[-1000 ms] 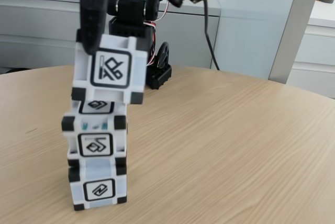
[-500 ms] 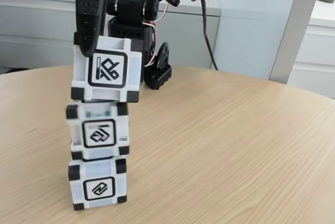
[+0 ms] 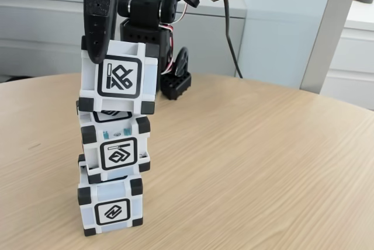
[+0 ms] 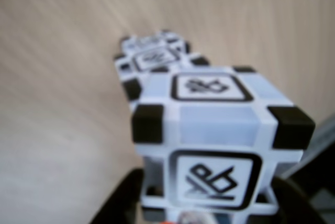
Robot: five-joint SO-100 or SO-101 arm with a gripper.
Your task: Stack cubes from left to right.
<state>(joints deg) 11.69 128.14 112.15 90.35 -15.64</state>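
Observation:
Three white cubes with black corners stand in a column at the left of the fixed view. The bottom cube (image 3: pixel 110 207) rests on the table. The middle cube (image 3: pixel 115 151) sits on it, tilted and offset slightly right. My gripper (image 3: pixel 120 52) is shut on the top cube (image 3: pixel 120 78), which is level and held just above the middle cube; one black finger (image 3: pixel 95 22) runs down its left side. In the wrist view the held cube (image 4: pixel 217 140) is close up between my gripper (image 4: pixel 209 211), and the lower cubes (image 4: pixel 152 59) show blurred beyond it.
The round wooden table (image 3: pixel 263 162) stretches to the right of the stack. The arm's black base (image 3: pixel 175 83) stands behind the cubes, with a cable (image 3: pixel 232 45) hanging beside it. Grey cabinets (image 3: pixel 52 28) line the back wall.
The held cube shifted slightly left. The middle cube has shifted a little right and now sits tilted on the bottom cube.

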